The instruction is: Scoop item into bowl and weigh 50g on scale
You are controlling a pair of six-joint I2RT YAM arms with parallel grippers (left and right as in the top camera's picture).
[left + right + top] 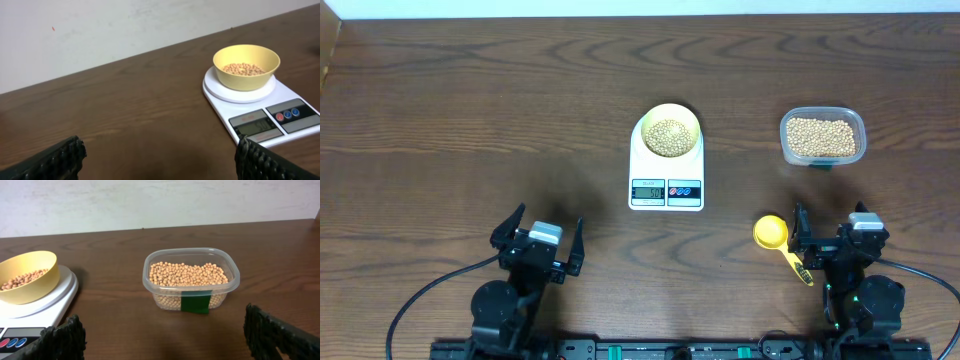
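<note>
Spread, empty: left hand (542, 232), right hand (830, 235). Beans (187, 274) light, loose, roll-prone; grip yellow spoon (782, 245) by stiff handle.

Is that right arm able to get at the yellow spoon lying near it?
Probably yes: the yellow spoon lies uncovered right next to the open right gripper, with nothing between them.

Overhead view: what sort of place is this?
Probably a lab test bench rather than a kitchen: a wood-grain table, a plain white wall, and a scale and bean tub staged for a trial.
</note>
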